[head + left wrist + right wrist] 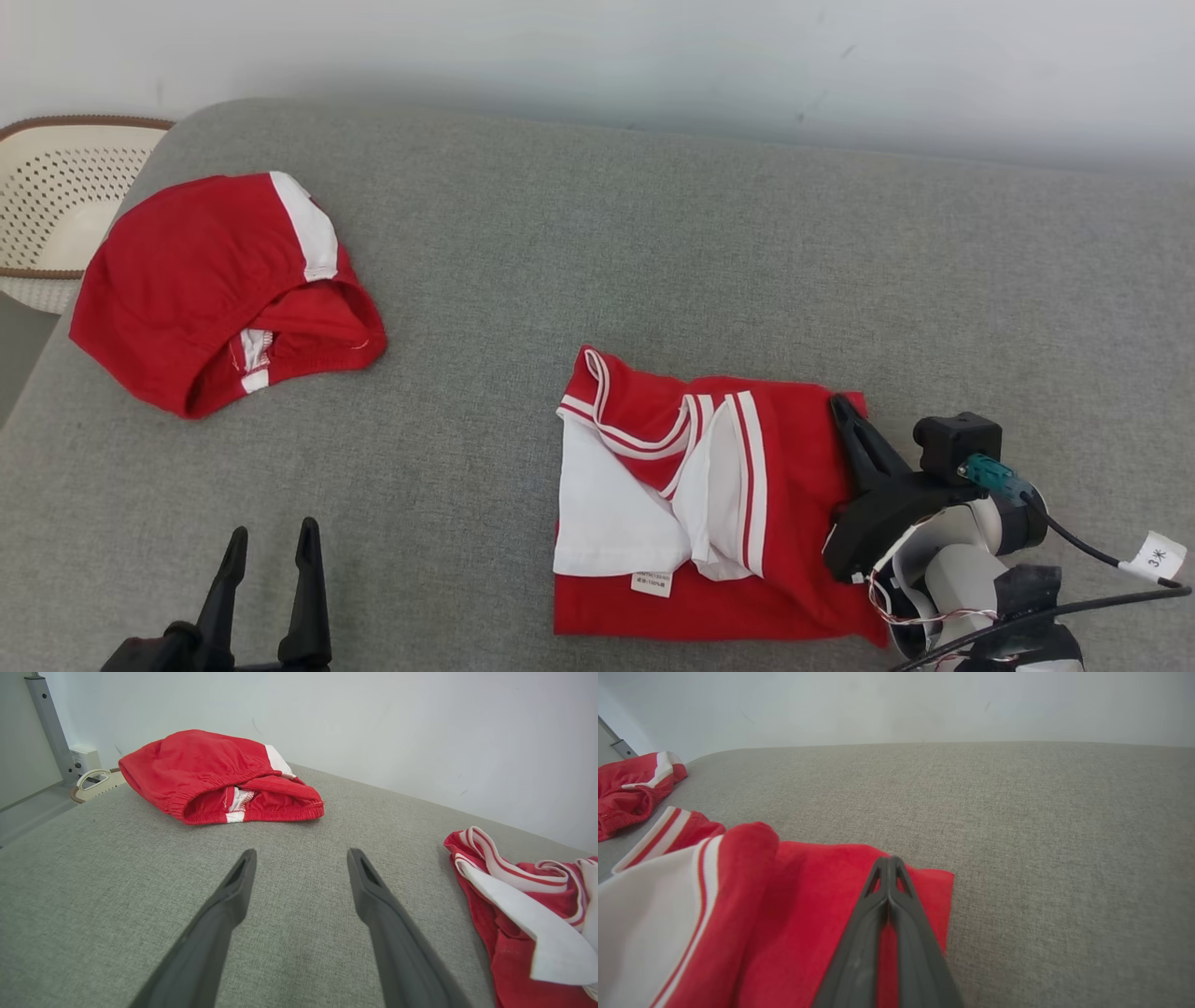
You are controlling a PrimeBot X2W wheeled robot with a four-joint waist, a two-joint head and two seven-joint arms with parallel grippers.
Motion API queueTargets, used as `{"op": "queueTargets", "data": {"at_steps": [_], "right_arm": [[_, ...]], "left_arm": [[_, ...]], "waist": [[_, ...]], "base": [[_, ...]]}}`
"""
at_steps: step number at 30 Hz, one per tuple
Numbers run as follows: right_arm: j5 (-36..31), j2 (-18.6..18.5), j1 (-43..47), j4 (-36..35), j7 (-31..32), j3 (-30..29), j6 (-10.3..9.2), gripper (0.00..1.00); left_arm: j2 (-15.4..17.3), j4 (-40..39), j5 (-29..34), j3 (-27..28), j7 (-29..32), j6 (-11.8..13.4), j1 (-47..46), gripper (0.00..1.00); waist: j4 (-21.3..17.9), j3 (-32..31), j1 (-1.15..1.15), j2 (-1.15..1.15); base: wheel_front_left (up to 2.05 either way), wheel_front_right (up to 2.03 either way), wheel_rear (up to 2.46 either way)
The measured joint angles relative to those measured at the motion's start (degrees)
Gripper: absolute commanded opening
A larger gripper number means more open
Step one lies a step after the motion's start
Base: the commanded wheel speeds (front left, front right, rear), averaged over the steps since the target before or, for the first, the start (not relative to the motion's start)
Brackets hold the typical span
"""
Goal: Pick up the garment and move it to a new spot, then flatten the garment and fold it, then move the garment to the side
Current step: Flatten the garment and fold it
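The garment (709,485), a red top with white panels and striped trim, lies folded on the grey cushion (653,233) at the lower right of the middle. It also appears at the right edge of the left wrist view (528,914). My right gripper (840,406) is shut, its fingers pressed together and lying over the garment's far right corner (924,882); no fabric shows pinched at the tips (889,861). My left gripper (273,530) stands open at the lower left over bare cushion, well left of the garment, with nothing between its fingers (301,854).
A second red piece with white bands (215,289) lies bunched at the far left of the cushion, ahead of my left gripper (219,774). A perforated cream basket (56,205) stands beyond the cushion's left edge. A pale wall runs behind.
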Motion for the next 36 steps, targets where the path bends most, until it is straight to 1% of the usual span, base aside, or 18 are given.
{"op": "queueTargets", "data": {"at_steps": [7, 10, 17, 19, 22, 23, 25, 32, 36], "right_arm": [[-1.68, 0.93, -1.01, 2.97, -0.05, 0.15, 0.00, 0.00], [-1.97, 1.43, -1.01, 3.64, -0.07, 1.52, 0.00, 0.00], [-1.30, 2.41, -0.54, 0.79, -0.07, 4.61, 0.00, 0.00], [-0.31, 2.75, 0.34, -0.30, -0.09, 6.42, 0.00, 0.00], [3.10, 3.33, 1.72, -3.13, -0.12, 12.20, 0.00, 0.00], [4.25, 3.45, 2.08, -4.10, -0.12, 15.00, 0.00, 0.00], [5.50, 3.58, 2.76, -4.98, -0.12, 17.71, 0.00, 0.00], [10.35, 3.53, 4.15, -8.34, -0.12, 25.93, 0.00, 0.00], [12.41, 3.76, 5.40, -8.45, -0.11, 29.95, 0.00, 0.00]], "left_arm": [[0.00, 0.12, 0.00, -0.04, 0.00, -0.07, -0.66, 1.00], [-0.01, 0.22, -0.01, -0.05, 0.00, -0.07, -0.69, 1.00], [0.00, 0.31, -0.34, -0.02, 0.00, 0.01, -0.81, 1.00], [0.00, 0.34, -0.41, -0.02, 0.00, 0.03, -0.83, 1.00], [0.00, 0.38, -0.52, -0.10, 0.00, 0.27, -0.82, 1.00], [0.00, 0.36, -0.58, -0.15, 0.00, 0.29, -0.82, 1.00], [0.00, 0.34, -0.59, -0.24, 0.00, 0.35, -0.82, 1.00], [0.00, 0.25, -1.02, -0.64, 0.00, 0.56, -0.81, 1.00], [-0.01, 0.26, -1.25, -0.87, 0.00, 0.78, -0.80, 1.00]], "waist": [[1.00, 0.81, 0.00, 0.00], [1.46, 0.92, 0.00, 0.00], [2.38, 0.85, 0.00, 0.00], [2.57, 0.68, 0.00, 0.00], [2.69, 0.37, 0.00, 0.00], [2.74, 0.34, 0.00, 0.00], [2.84, 0.34, 0.00, 0.00], [3.50, 0.39, 0.00, 0.00], [3.78, 0.35, 0.00, 0.00]], "base": [[0.00, 0.00, 0.00], [0.00, 0.00, 0.00], [0.00, 0.00, 0.00], [0.00, 0.00, 0.00], [0.00, 0.00, 0.00], [0.00, 0.00, 0.00], [0.00, 0.00, 0.00], [0.00, 0.00, 0.00], [0.00, 0.00, 0.00]]}}
